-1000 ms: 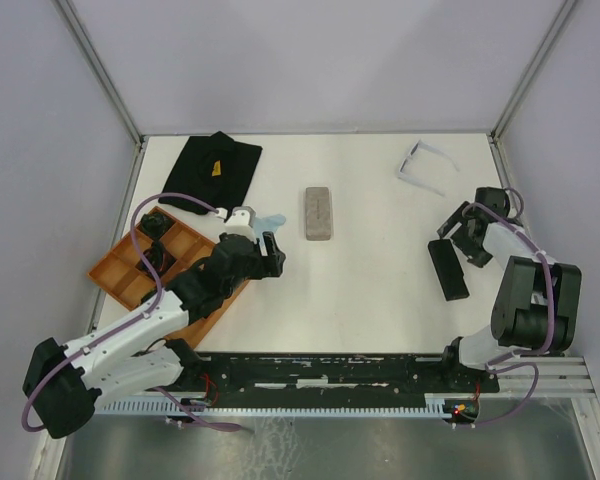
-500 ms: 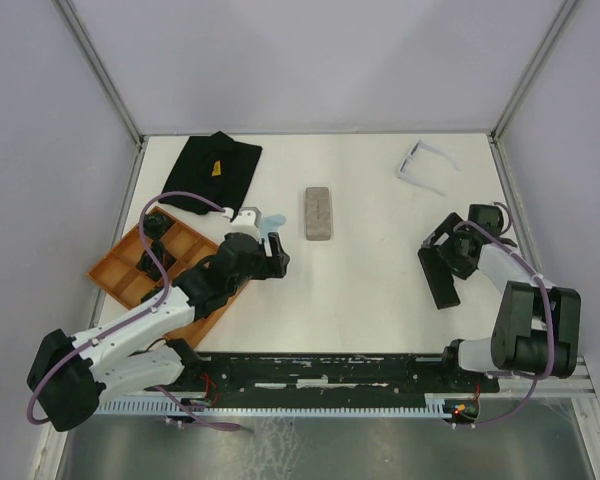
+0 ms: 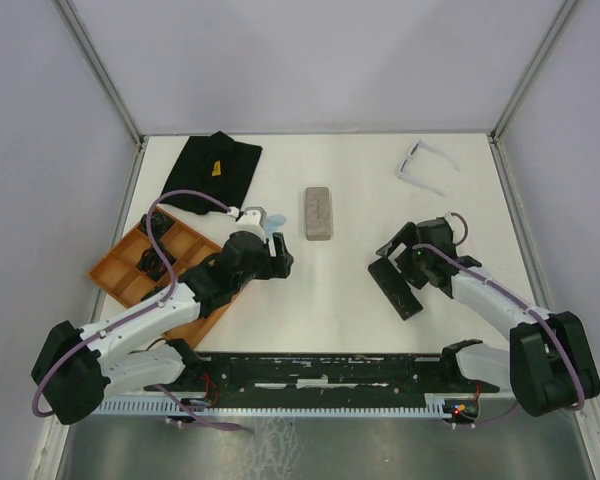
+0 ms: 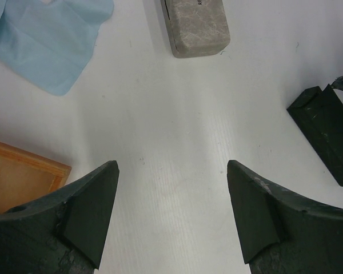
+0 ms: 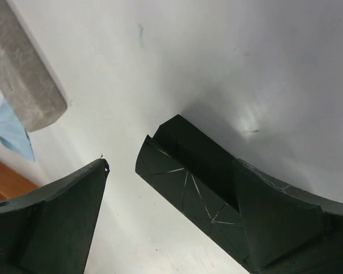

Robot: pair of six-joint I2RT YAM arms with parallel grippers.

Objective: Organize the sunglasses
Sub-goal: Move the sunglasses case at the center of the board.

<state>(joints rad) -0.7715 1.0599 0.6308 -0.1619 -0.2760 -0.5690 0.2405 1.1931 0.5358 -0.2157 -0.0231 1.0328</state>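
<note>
The pale-framed sunglasses (image 3: 425, 165) lie unfolded at the table's far right. My right gripper (image 3: 392, 255) (image 5: 171, 188) is open and low over the table. A black oblong case (image 3: 405, 300) (image 5: 200, 182) lies between its fingers, against the right-hand one. My left gripper (image 3: 280, 262) (image 4: 171, 188) is open over bare table near the middle, with nothing between its fingers. A grey case (image 3: 318, 212) (image 4: 197, 25) lies ahead of it, and the black case (image 4: 328, 128) shows at the right edge of the left wrist view.
An orange compartment tray (image 3: 130, 275) (image 4: 23, 177) sits at the left with dark objects inside that I cannot make out. A light blue cloth (image 3: 270, 220) (image 4: 51, 40) lies beside the left wrist. A black fabric pouch (image 3: 215, 170) is at the far left.
My right arm has swept left and nearer, bringing the black case from the right side toward the middle. My left gripper has edged slightly to the right.
</note>
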